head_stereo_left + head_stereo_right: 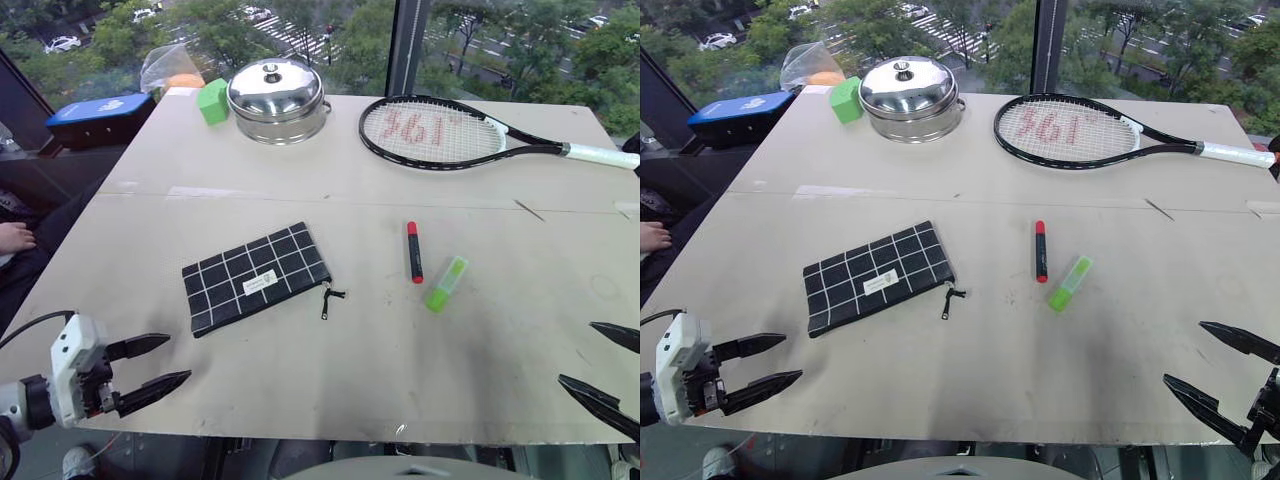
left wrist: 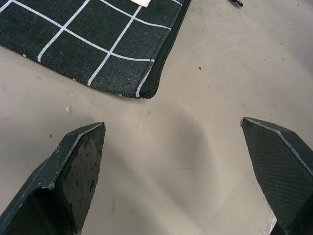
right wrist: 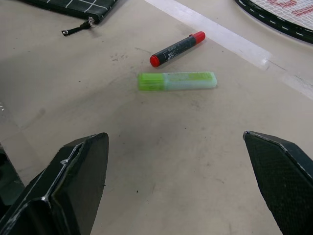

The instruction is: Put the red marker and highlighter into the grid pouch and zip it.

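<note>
The grid pouch (image 1: 255, 277) lies flat on the table (image 1: 330, 400), left of centre, its zipper pull (image 1: 331, 301) trailing off its right end. To its right lie the red marker (image 1: 414, 251) and the lime-green highlighter (image 1: 446, 284), side by side and slightly apart. My left gripper (image 1: 158, 363) hovers open over the near-left table edge, below the pouch's left corner (image 2: 146, 90). Open as well, my right gripper (image 1: 608, 366) is at the near-right edge, pointing toward the highlighter (image 3: 176, 81) and marker (image 3: 177, 48). Both hold nothing.
At the table's far side stand a steel lidded pot (image 1: 277, 99), a green block (image 1: 212, 101) and a tennis racket (image 1: 470, 135). A blue box (image 1: 98, 108) sits off the far-left corner. A person's hand (image 1: 15, 237) rests beside the left edge.
</note>
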You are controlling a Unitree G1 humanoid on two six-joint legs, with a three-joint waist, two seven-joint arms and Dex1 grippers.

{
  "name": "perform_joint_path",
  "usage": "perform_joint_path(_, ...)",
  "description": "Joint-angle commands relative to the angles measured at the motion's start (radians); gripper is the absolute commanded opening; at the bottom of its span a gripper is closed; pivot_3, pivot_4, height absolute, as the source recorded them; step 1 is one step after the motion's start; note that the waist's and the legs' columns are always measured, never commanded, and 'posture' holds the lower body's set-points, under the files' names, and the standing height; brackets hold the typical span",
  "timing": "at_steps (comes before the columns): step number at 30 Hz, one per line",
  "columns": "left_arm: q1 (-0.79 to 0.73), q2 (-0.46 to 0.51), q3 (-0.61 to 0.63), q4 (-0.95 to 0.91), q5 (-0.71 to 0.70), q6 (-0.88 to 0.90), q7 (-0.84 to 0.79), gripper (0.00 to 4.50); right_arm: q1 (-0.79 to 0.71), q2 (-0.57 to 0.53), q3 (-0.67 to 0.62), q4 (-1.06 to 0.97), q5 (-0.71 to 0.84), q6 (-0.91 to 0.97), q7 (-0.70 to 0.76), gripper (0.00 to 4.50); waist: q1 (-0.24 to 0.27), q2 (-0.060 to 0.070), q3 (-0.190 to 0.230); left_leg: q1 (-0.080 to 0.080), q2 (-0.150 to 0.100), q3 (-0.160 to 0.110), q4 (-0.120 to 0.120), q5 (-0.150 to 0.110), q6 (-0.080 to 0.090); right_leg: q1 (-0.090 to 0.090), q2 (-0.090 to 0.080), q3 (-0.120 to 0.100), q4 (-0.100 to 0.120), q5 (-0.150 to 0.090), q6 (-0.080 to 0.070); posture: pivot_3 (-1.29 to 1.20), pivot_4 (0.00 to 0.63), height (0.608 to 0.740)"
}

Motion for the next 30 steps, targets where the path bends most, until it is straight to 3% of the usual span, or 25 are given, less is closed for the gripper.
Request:
perform_joint_path(1, -0.019, -0.013, 0.041, -0.052, -0.052, 0.048, 0.057, 4.50, -0.037, 0.000, 0.009, -0.012, 0.033, -0.004, -0.026, 4.47, 0.000, 0.000, 0.000, 0.000, 0.000, 0.000, 0.000, 0.000, 0.000, 0.000, 0.000, 0.000, 0.000, 0.000, 0.000, 0.00, 0.150, 0.740)
perform_joint_path(5, -0.083, -0.055, 0.076, -0.078, -0.061, 0.001, 0.131, 4.50, -0.168, -0.042, 0.093, -0.062, 0.111, 0.054, -0.069, 4.47, -0.002, -0.001, 0.000, 0.000, 0.000, 0.000, 0.001, 0.000, 0.000, 0.000, 0.000, 0.000, 0.001, -0.001, 0.002, 0.00, 0.150, 0.740)
perform_joint_path(8, -0.094, -0.046, 0.071, -0.009, 0.049, -0.224, 0.085, 4.50, -0.264, -0.094, 0.159, -0.119, 0.186, 0.103, -0.074, 4.47, -0.007, 0.000, 0.000, 0.001, 0.000, 0.001, 0.002, 0.000, 0.000, 0.000, 0.000, 0.000, 0.001, 0.000, 0.000, 0.00, 0.150, 0.740)
perform_joint_path(13, -0.139, -0.038, 0.022, 0.212, 0.228, -0.789, 0.013, 4.50, -0.402, -0.165, 0.291, -0.188, 0.226, 0.160, -0.102, 4.47, -0.001, -0.002, -0.002, 0.000, 0.000, 0.001, 0.001, 0.002, 0.004, -0.001, 0.001, -0.002, 0.000, 0.003, -0.004, 0.00, 0.150, 0.740)
perform_joint_path(16, -0.154, -0.041, -0.010, 0.329, 0.323, -1.041, 0.056, 4.50, -0.445, -0.175, 0.319, -0.204, 0.236, 0.186, -0.134, 4.47, 0.012, -0.003, -0.002, -0.001, 0.000, 0.002, 0.001, 0.001, 0.005, -0.001, 0.000, -0.002, -0.001, 0.003, -0.005, 0.00, 0.150, 0.740)
perform_joint_path(18, -0.184, -0.060, -0.005, 0.393, 0.452, -1.148, 0.198, 4.50, -0.468, -0.181, 0.327, -0.217, 0.247, 0.205, -0.160, 4.47, 0.017, -0.005, -0.003, -0.001, 0.000, 0.004, 0.003, 0.000, 0.007, -0.001, -0.001, -0.001, -0.002, 0.003, -0.005, 0.00, 0.150, 0.740)
perform_joint_path(21, -0.222, -0.056, -0.073, 0.457, 0.516, -1.227, 0.267, 4.50, -0.493, -0.191, 0.335, -0.233, 0.261, 0.228, -0.193, 4.47, 0.023, -0.004, -0.003, -0.002, 0.000, 0.004, 0.006, -0.001, 0.008, 0.000, -0.002, -0.001, -0.001, 0.003, -0.004, 0.00, 0.150, 0.740)
perform_joint_path(30, -0.407, -0.026, -0.243, 0.621, 0.778, -1.314, 0.557, 4.50, -0.514, -0.207, 0.320, -0.249, 0.287, 0.268, -0.242, 4.47, 0.048, 0.021, -0.014, 0.002, 0.000, 0.009, 0.007, -0.001, 0.008, 0.004, -0.004, -0.004, 0.002, 0.005, 0.003, 0.00, 0.150, 0.740)
